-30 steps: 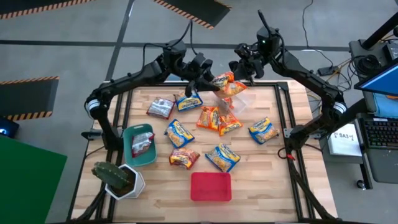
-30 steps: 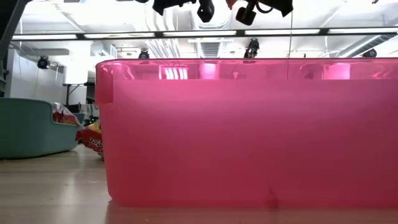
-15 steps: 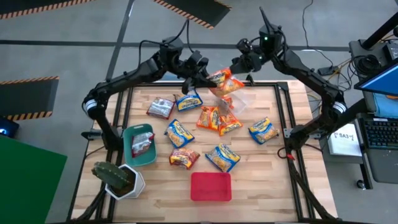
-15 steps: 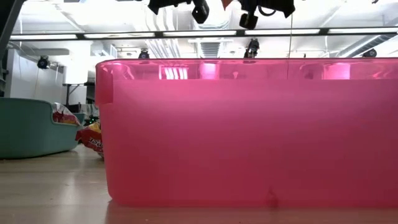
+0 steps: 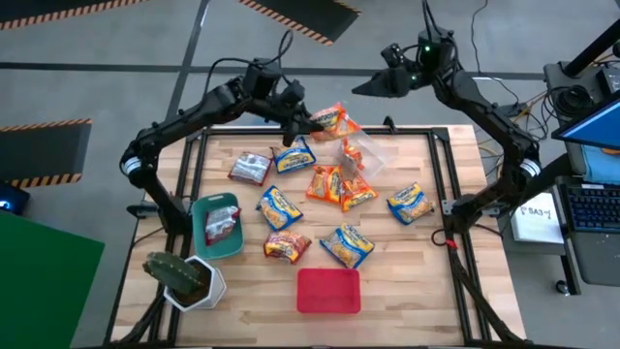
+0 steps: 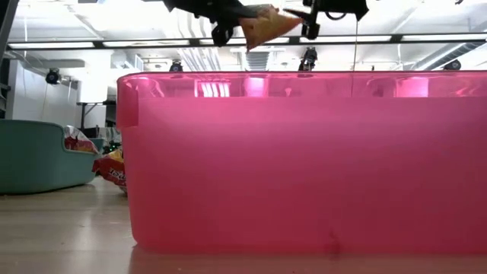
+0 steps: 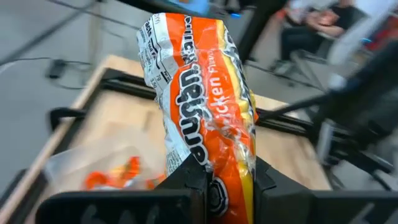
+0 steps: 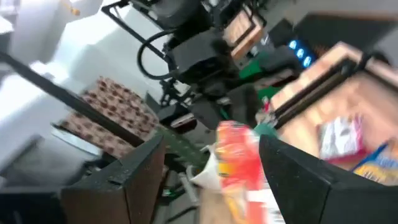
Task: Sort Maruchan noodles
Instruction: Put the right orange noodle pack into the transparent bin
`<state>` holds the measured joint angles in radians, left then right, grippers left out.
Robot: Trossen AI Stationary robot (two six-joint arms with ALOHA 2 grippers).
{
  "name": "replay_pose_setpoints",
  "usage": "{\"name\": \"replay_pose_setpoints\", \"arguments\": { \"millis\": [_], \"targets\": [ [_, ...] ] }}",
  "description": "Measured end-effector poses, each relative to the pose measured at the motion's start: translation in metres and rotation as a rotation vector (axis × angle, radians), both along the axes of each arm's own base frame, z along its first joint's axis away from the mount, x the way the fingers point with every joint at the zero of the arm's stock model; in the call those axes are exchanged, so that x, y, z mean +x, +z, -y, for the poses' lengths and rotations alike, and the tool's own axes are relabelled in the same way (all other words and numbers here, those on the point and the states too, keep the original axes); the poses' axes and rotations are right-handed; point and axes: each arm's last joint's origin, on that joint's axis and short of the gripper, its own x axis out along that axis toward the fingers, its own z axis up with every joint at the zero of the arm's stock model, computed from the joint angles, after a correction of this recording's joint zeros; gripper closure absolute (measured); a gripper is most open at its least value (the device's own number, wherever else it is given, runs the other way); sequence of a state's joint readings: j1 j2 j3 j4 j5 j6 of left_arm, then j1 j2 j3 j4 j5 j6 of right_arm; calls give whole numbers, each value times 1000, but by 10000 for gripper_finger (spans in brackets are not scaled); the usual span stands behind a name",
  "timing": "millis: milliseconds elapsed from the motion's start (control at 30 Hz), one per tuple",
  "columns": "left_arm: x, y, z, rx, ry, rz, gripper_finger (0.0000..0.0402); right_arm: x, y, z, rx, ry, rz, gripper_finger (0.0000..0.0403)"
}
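Above desk's far edge, left hand (image 5: 302, 118) clamped on orange noodle packet (image 5: 329, 120) by one end. Right hand (image 5: 373, 85) nearby, fingers apart, empty. Packet probably light, crinkly, slippery, brittle inside; pinch sealed end. Other packets (image 5: 347, 245) scattered on desk (image 5: 407, 281).

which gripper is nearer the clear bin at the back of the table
Left. The left gripper, shut on an orange noodle packet, hangs just beside the clear bin. The right gripper, open, is raised beyond the table's back edge.
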<state>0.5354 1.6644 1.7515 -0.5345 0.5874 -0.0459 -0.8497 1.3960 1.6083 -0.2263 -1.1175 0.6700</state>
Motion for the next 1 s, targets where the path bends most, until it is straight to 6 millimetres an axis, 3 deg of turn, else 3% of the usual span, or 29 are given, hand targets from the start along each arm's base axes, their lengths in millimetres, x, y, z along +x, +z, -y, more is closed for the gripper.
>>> {"name": "replay_pose_setpoints", "arguments": {
  "millis": [267, 400, 567, 667, 767, 900, 1000],
  "targets": [
    [3, 14, -3, -24, 60, 118, 380, 26, 4, -35, -163, 108, 54, 241],
    [4, 15, 1, -17, -1, 133, 379, 29, 1, -27, -202, 0, 40, 290],
    [6, 16, 4, -20, -29, 143, 379, 13, 8, -9, -238, -130, 47, 337],
    [5, 16, 5, -25, -38, 142, 379, 8, 22, -12, -258, -119, 80, 352],
    [5, 17, 5, -21, -32, 145, 378, 14, 29, -31, -257, 4, 100, 362],
    [5, 19, 4, -11, -12, 158, 378, 30, 13, -49, -232, 101, 26, 364],
    [5, 19, 4, -10, -13, 160, 378, 37, -2, -49, -241, 51, -71, 365]
  ]
}}
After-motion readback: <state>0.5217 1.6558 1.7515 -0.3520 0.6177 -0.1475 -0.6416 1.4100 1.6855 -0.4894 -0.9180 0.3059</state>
